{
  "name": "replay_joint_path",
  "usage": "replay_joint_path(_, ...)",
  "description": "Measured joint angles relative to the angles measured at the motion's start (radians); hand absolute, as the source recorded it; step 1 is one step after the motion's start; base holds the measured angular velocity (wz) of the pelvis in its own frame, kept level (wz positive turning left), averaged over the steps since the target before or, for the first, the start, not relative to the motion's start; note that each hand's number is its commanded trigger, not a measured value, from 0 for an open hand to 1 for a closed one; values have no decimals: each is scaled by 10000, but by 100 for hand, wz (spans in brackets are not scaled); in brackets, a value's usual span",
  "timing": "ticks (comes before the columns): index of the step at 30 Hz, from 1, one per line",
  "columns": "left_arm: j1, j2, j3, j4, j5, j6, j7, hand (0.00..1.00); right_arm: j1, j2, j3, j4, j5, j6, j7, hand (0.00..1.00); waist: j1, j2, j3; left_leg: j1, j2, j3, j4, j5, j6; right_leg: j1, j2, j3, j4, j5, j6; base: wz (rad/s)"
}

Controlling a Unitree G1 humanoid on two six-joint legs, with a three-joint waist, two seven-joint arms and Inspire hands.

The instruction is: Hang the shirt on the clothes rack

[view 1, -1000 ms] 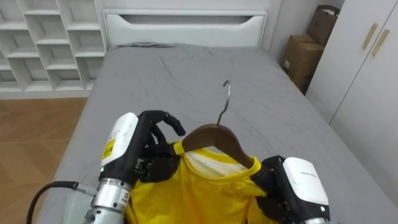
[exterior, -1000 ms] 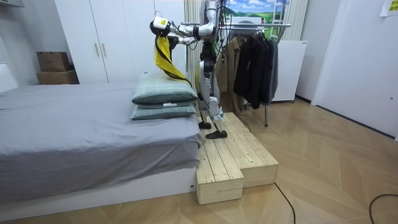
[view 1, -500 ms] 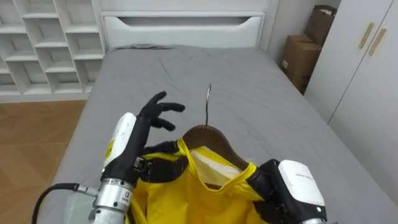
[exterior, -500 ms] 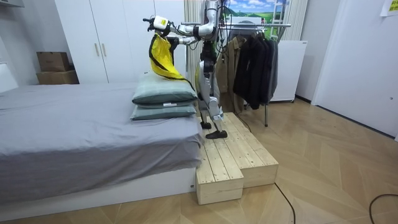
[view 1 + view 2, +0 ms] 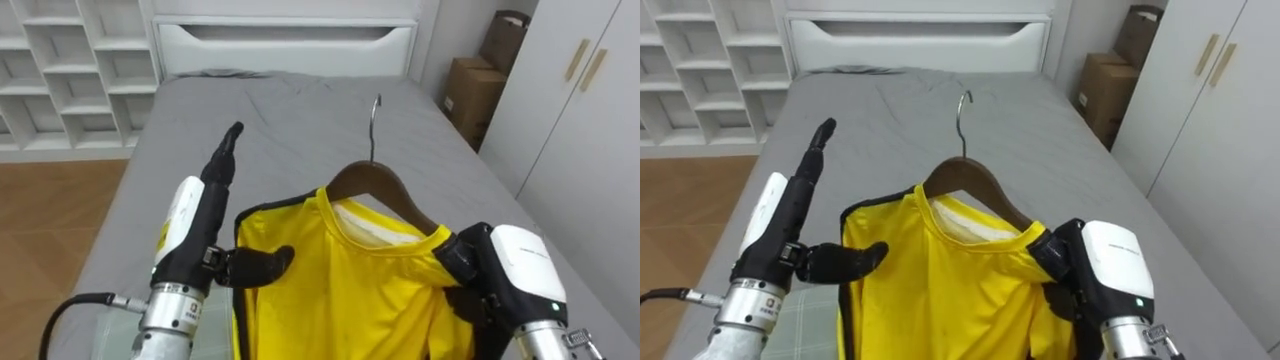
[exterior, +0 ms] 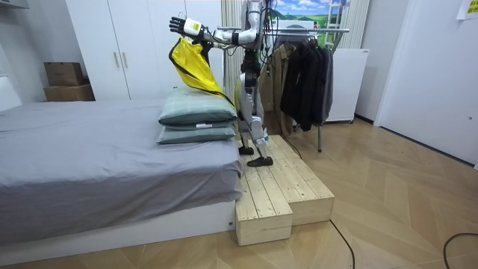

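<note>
A yellow shirt (image 5: 340,290) hangs on a brown wooden hanger (image 5: 378,182) whose metal hook (image 5: 374,118) points up, held in front of me over the grey bed (image 5: 290,130). My left hand (image 5: 198,222) is open, its fingers straight and pointing forward, and its thumb rests against the shirt's left shoulder. At the shirt's right shoulder my right hand (image 5: 487,278) is shut on the cloth and the hanger's end. In the room view I stand on a wooden platform (image 6: 276,187) at the bed's end, with the shirt (image 6: 193,69) raised above the pillows (image 6: 196,116).
White cube shelves (image 5: 60,70) stand at the far left and a white headboard (image 5: 290,45) closes the bed's far end. Cardboard boxes (image 5: 470,90) and a white wardrobe (image 5: 585,120) line the right. A rack of dark clothes (image 6: 306,71) stands behind me.
My left hand has let go of the shirt's left shoulder and stretched its fingers straight. The shirt has spread wider and the hanger has shifted right.
</note>
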Motion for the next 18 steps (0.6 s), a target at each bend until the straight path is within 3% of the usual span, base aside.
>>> replay_joint_path(12,4,26,201,24,-32,52,-6,0,-447,-86,-846,34,-20,166,84,100,-201,-25,9,-79,9,3,-3,0,0,-81,4,3,6,0,4,0)
replay_joint_path(18,48,36,1046,436,-83,56,26,0,-449,-486,-952,-282,-337,169,28,100,-238,-47,-5,-82,6,79,-13,0,0,-206,13,92,132,-12,-13,-7)
